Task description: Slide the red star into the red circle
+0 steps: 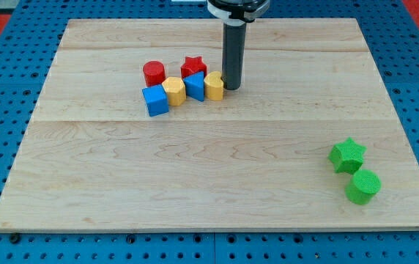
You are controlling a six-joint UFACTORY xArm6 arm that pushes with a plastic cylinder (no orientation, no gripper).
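The red star (193, 67) sits at the upper middle of the wooden board, a small gap to the right of the red circle (154, 73). Below them lies a row of blocks: a blue cube (155, 100), a yellow hexagon (173, 91), a blue triangle-like block (195, 86) and a yellow block (214, 86). My tip (231, 88) stands just right of the yellow block, touching or nearly touching it, and right of and below the red star.
A green star (347, 155) and a green circle (362, 186) lie together at the board's lower right. The wooden board (209, 169) rests on a blue pegboard surface.
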